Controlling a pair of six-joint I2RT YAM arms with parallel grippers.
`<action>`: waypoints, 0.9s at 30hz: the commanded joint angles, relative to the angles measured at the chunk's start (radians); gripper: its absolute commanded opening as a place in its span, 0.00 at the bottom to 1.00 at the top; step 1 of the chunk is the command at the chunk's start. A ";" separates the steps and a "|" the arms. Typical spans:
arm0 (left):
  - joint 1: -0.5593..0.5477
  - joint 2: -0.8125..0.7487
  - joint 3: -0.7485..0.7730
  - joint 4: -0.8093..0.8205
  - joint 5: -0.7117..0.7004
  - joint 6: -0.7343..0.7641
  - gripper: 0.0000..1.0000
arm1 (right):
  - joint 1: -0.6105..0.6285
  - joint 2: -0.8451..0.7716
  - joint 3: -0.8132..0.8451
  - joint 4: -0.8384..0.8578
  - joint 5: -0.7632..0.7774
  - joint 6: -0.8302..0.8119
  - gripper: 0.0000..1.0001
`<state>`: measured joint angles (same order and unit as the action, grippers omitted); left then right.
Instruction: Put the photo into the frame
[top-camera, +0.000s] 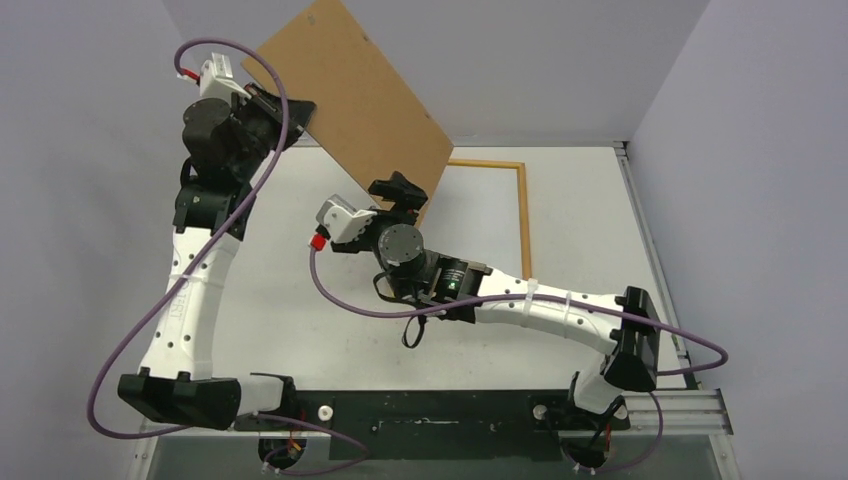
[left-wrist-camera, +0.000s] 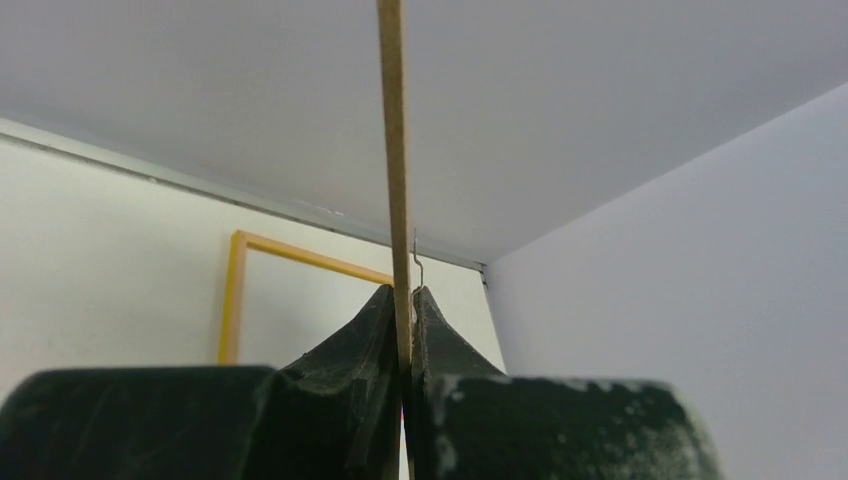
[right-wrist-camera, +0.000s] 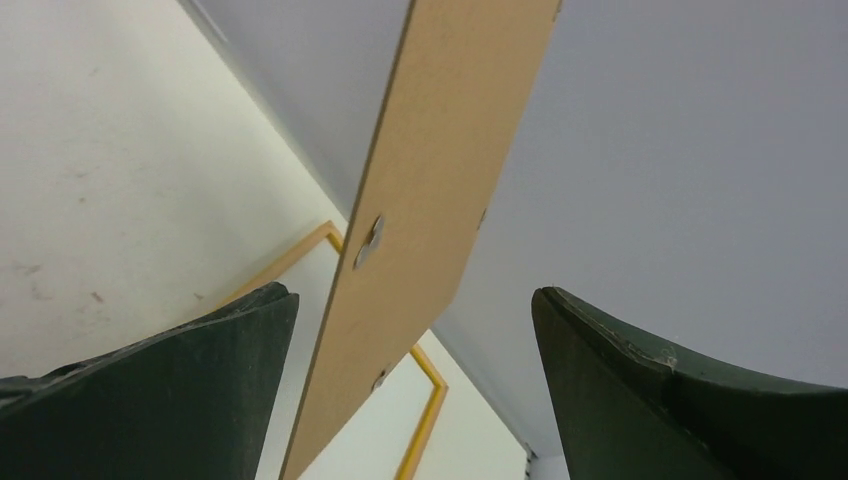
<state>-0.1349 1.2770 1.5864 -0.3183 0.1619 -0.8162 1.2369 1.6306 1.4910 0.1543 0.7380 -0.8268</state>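
Left gripper (top-camera: 285, 115): far left, raised above the table (top-camera: 300, 320); fingers pressed together, pinching the left edge of the backing board (top-camera: 360, 100).
Backing board: brown, held off the table, tilted, sloping down towards the right; a small metal turn clip (right-wrist-camera: 370, 240) shows on its face.
Right gripper (top-camera: 405, 195): centre of scene, at the board's lower right edge; fingers spread wide, one on each side of the board, neither touching it.
Frame (top-camera: 523, 215): lies flat on the table, just right of centre; its left part is hidden behind the board.
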 joint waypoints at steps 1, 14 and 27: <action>0.018 0.021 0.090 0.209 -0.065 0.034 0.00 | 0.018 -0.080 -0.024 -0.139 -0.167 0.141 0.92; 0.122 0.104 0.129 0.255 0.059 0.079 0.00 | 0.026 -0.213 -0.083 -0.164 -0.438 0.244 0.93; 0.278 0.135 0.105 0.336 0.542 0.070 0.00 | -0.457 -0.218 0.071 -0.233 -0.879 0.938 0.94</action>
<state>0.1261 1.4414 1.6466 -0.2138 0.4404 -0.7044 1.0191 1.3937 1.4837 -0.0628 0.1066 -0.2806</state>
